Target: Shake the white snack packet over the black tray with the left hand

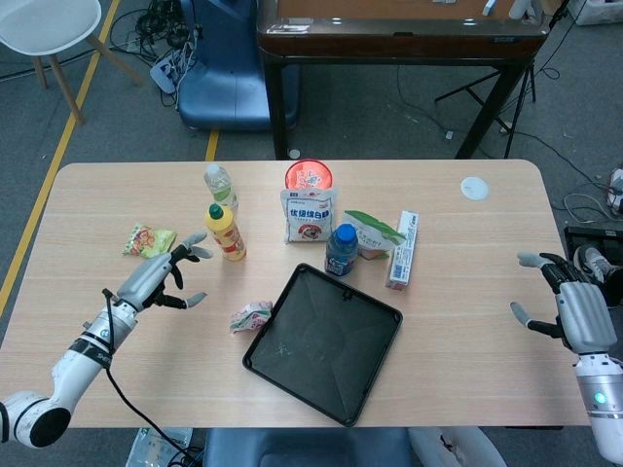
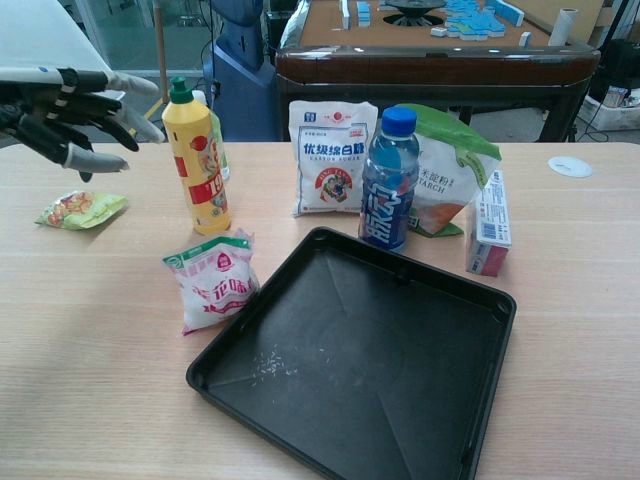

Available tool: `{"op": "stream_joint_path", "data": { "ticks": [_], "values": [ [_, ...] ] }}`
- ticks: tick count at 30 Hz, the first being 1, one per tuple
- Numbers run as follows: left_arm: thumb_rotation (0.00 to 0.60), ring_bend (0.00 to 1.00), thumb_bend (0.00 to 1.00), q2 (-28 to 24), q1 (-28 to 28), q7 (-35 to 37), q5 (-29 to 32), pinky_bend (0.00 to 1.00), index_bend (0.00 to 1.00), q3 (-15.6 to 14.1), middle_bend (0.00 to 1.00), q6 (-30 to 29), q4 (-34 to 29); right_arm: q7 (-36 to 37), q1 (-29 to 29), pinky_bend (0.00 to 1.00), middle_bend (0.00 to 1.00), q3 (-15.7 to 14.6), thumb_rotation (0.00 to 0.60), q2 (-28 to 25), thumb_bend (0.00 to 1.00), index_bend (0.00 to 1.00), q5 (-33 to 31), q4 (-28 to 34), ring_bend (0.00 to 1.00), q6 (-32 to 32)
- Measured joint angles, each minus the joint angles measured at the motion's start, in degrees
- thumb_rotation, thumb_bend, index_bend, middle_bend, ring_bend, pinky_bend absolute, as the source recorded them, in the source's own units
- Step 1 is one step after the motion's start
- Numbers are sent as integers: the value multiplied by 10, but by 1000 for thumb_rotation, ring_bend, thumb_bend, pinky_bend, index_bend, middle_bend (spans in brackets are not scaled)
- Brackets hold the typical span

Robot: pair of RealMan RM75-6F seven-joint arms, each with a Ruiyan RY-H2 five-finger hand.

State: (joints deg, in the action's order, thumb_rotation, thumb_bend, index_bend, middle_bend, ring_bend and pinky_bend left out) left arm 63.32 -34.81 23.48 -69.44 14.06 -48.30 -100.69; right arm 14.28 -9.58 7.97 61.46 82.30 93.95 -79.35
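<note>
White snack packet [image 2: 211, 282] with green top and pink print lies on the light wooden table [image 2: 90, 360], just beside the left corner of the black square plastic tray [image 2: 440, 400]. No hand touches it. A few pale crumbs [image 2: 270, 365] are on the tray floor near that corner.

The left hand [image 1: 156, 278] is raised over the table, well apart from the packet, to the left of it. Its fingers [image 2: 100, 160] are spread and slightly bent, pointing toward the middle of the table, and they hold nothing. The forearm goes back toward the near left edge of the table. The small green and orange snack bag [image 2: 80, 208] lies below the hand in the chest view, and the yellow squeeze bottle with green cap [image 2: 195, 160] stands just right of it.

The right hand [image 1: 574, 309] is over the right edge of the table, fingers apart and empty.

Behind the tray stand the blue drink bottle [image 2: 388, 180] and the white sugar bag [image 2: 330, 155].
</note>
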Motion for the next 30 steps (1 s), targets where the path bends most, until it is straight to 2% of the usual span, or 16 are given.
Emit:
{"op": "stream_joint_path", "data": {
  "ticks": [7,16,23,30],
  "values": [
    [600,222,268,-11,41,-42,16,493,33,-13,225,-68,26,-12,-11,202,293,-2,600,-6,261,229,-6,5,163,24],
    [600,221,268,16,112,-145,20,439,57,-48,225,-203,72,-26,-29,202,293,-8,600,-4,261,229,-6,9,163,56],
    [600,220,268,50,189,-200,-23,426,87,-85,225,-331,93,-25,-40,202,293,-19,600,0,261,229,22,13,163,63],
    [600,220,268,68,253,-245,-83,398,98,-128,225,-407,86,-17,-39,202,298,-27,600,6,256,229,46,9,163,50]
  ]
}}
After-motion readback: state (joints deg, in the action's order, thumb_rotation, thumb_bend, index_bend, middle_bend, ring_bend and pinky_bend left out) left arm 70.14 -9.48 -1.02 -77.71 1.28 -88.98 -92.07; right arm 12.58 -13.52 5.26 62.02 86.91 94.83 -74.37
